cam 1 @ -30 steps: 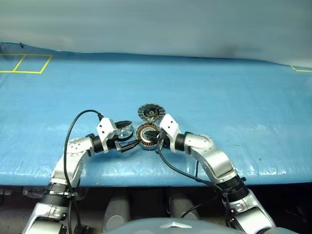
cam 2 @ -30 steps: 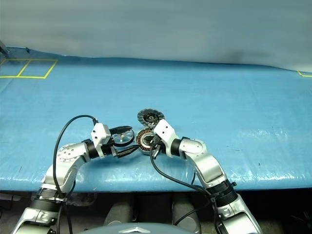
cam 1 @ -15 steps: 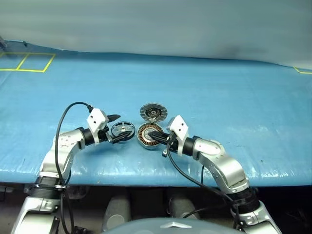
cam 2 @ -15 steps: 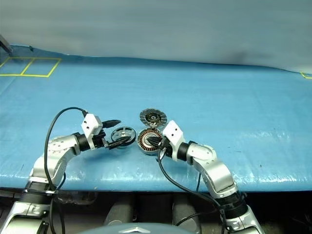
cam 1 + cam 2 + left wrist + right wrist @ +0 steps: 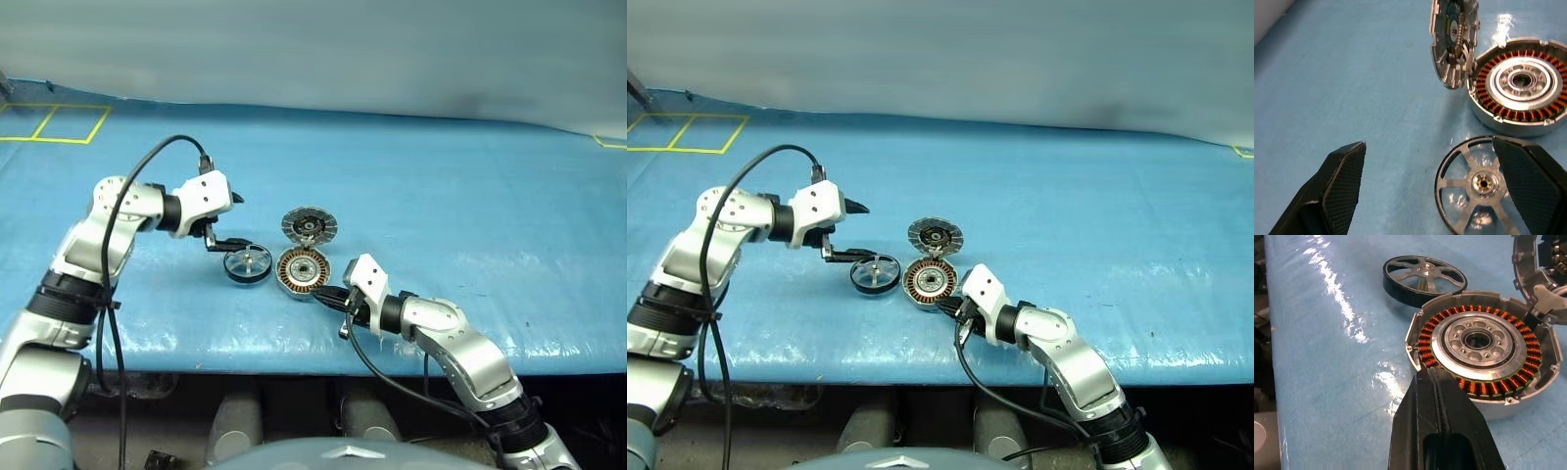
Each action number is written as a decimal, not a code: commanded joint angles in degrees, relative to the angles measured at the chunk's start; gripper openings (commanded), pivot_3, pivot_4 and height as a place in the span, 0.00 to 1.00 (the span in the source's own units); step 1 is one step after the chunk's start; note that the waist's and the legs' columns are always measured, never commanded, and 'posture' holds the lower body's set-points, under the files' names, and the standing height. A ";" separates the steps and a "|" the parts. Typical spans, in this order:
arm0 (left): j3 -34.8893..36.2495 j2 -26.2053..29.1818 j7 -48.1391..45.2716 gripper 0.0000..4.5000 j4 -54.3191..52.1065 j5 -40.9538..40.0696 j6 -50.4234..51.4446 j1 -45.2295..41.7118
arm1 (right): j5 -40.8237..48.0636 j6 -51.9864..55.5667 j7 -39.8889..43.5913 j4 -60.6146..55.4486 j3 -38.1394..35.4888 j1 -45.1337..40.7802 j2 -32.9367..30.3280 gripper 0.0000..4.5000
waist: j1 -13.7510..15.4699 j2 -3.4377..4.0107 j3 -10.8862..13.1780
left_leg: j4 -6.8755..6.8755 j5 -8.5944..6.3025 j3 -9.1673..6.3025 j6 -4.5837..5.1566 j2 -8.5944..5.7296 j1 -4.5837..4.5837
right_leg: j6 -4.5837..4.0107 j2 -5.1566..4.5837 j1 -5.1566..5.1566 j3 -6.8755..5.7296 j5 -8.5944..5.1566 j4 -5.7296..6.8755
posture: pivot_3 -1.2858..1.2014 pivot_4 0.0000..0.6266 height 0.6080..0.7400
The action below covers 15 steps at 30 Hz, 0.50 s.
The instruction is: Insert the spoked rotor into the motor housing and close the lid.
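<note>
Lying flat on the blue plastic-covered table (image 5: 470, 196), the small round spoked rotor (image 5: 247, 263) with its dark rim and silvery spokes sits free, gripped by nothing. The left gripper (image 5: 231, 219) hangs over it, slightly to the robot's left, its two black fingers spread wide apart and holding nothing; in the left wrist view the rotor (image 5: 1479, 183) lies below and between those fingers, nearer to one of them, which overlaps its rim.

Just beside the rotor, on its right, stands the shallow round silver-grey motor housing (image 5: 302, 271), mouth up, its ring of copper-coloured windings and pale hub plainly on show. The round grey lid (image 5: 309, 225) is swung open at the housing's far edge, standing tilted up with its inner face towards the robot.

The right gripper (image 5: 327, 293) is low at the near right edge of the housing, its black fingers (image 5: 1442, 431) pressed together with nothing between them. From the right wrist view their tips overlap the housing's near rim; whether they actually touch the metal I cannot tell.
</note>
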 commanded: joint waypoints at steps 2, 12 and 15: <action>-7.00 1.56 -8.71 1.00 3.40 7.26 -6.92 -6.35 | 1.08 -2.29 1.52 -0.82 -1.10 -0.62 -0.67 0.00 | -0.04 0.00 0.00 | 0.00 -0.01 -0.01 0.00 0.00 -0.02 | -0.01 0.01 0.00 -0.01 -0.02 0.02 | 0.52 0.24 1.00; -12.77 1.12 -17.61 1.00 6.66 15.48 -16.38 -11.31 | 1.64 -9.16 4.49 4.03 -2.34 -0.82 -0.30 0.00 | 0.03 -0.01 0.02 | 0.05 -0.01 -0.05 0.02 0.01 -0.10 | 0.00 0.04 -0.04 0.00 -0.06 0.06 | 0.52 0.24 1.00; -13.15 1.02 -19.27 1.00 6.84 16.82 -17.67 -11.90 | 2.17 -8.98 4.63 3.67 -2.54 -0.71 -0.69 0.00 | 0.03 -0.01 0.02 | 0.05 -0.01 -0.07 0.02 0.01 -0.11 | 0.00 0.04 -0.04 -0.01 -0.06 0.07 | 0.52 0.24 1.00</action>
